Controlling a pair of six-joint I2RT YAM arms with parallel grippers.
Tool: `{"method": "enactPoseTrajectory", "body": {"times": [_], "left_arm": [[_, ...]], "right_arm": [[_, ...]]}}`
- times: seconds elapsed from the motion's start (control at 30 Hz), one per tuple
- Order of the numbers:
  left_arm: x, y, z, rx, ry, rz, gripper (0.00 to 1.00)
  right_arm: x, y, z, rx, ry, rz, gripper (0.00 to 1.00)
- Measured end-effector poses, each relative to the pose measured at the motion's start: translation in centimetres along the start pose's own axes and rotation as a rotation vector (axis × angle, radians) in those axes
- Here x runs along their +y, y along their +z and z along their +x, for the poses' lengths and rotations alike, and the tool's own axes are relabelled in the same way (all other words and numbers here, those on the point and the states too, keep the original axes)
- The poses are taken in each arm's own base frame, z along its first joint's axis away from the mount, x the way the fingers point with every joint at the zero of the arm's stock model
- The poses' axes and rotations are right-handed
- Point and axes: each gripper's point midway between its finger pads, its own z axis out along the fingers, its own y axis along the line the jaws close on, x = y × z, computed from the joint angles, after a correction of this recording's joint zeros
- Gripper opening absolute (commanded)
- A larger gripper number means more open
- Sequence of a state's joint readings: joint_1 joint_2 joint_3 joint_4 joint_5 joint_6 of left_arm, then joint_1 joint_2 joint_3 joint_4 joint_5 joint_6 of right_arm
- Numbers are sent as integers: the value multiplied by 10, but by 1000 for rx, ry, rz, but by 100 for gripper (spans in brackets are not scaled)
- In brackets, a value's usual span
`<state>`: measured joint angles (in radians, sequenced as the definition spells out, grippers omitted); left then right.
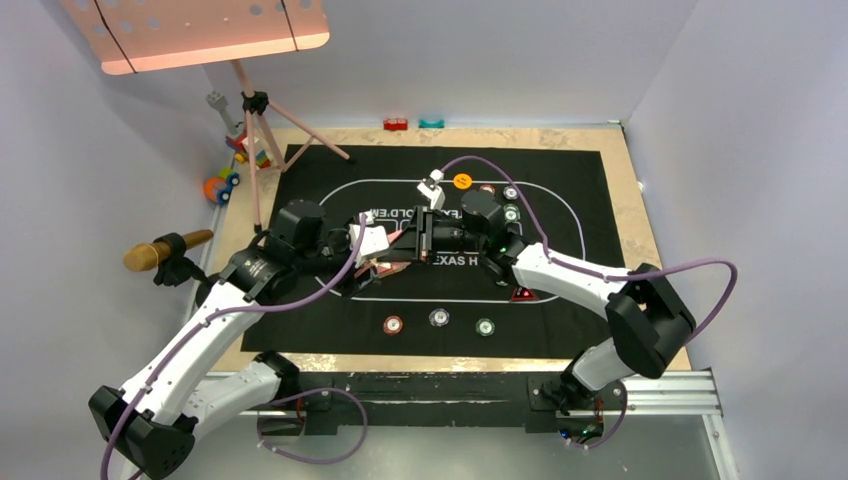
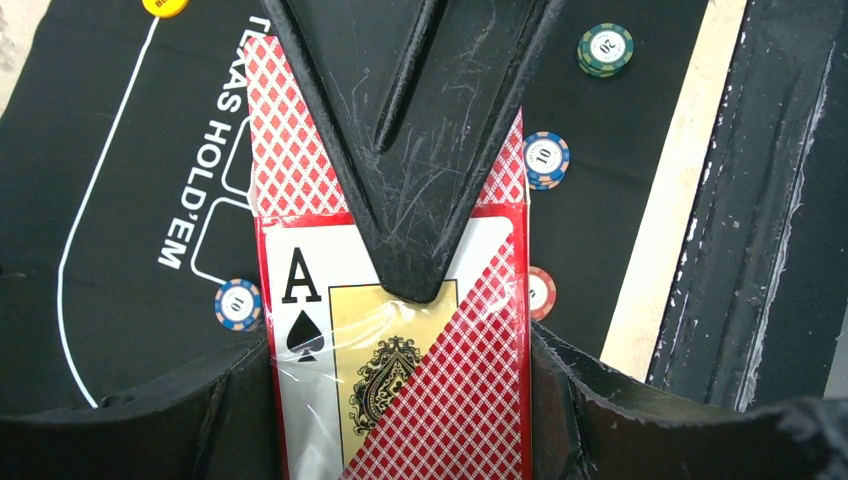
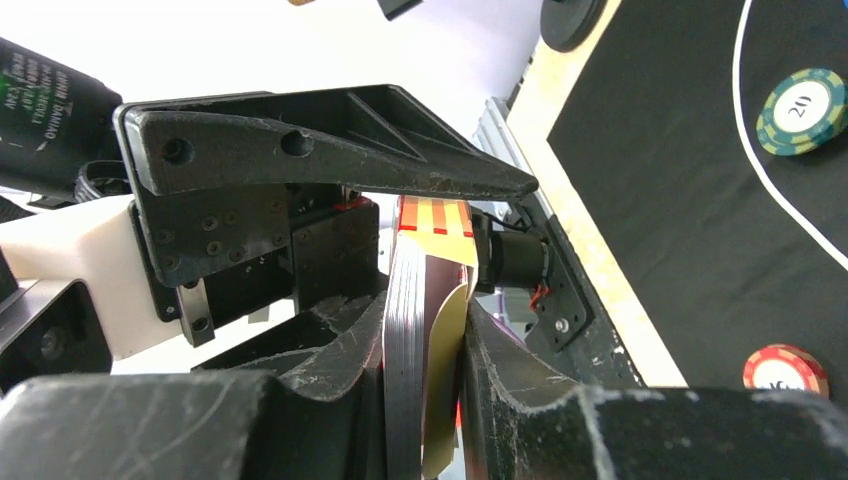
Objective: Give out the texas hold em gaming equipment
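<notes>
A red-checked card box [image 2: 420, 400] with an ace of spades on its face sits clamped between the jaws of my left gripper [image 2: 400, 420]. Red-backed playing cards [image 2: 285, 150] stick out of its far end. My right gripper [image 3: 425, 340] is shut on that stack of cards [image 3: 403, 330], seen edge-on beside a yellow flap. Both grippers, left [image 1: 375, 262] and right [image 1: 415, 240], meet over the middle of the black mat [image 1: 320, 330]. Three poker chips [image 1: 438, 318] lie in a near row, more chips [image 1: 511, 213] at the right. An orange button [image 1: 462, 181] and a red-black triangular marker [image 1: 521, 294] lie on the mat.
Red [image 1: 396, 124] and teal [image 1: 431, 123] blocks sit at the far edge. A tripod stand [image 1: 255, 105] rises at the far left with colourful toy pieces [image 1: 220, 185] and a wooden-handled tool [image 1: 165, 250] beside it. A metal rail [image 1: 660, 395] runs along the near edge.
</notes>
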<state>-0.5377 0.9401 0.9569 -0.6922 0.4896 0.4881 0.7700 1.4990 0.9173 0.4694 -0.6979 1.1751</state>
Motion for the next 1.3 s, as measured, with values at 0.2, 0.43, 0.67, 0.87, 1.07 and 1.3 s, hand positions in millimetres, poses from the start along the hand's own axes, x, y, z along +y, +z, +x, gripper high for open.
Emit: {"method": "enactPoseTrajectory", "body": {"times": [0.2,0.43,0.67,0.87,1.07,1.3], "left_arm": [[0,3,9,18,-10,-8,81],[4,5,0,-20,7,-24,97],[3,1,-2,-41,22,-34,92],[2,-7,2,-47,47,-70,88],[-3,-5,4,-39,61,-68,82],[-1,6,7,-3,70,-68,77]], "right_arm": [[-6,4,2,8,-4,65,4],[5,12,10,27,-46,62,2],[-2,14,12,25,-46,94,1],[-16,14,9,3,-41,161,0],[-23,13,7,-15,-32,196,0],[-26,14,8,-23,-22,216,0]]}}
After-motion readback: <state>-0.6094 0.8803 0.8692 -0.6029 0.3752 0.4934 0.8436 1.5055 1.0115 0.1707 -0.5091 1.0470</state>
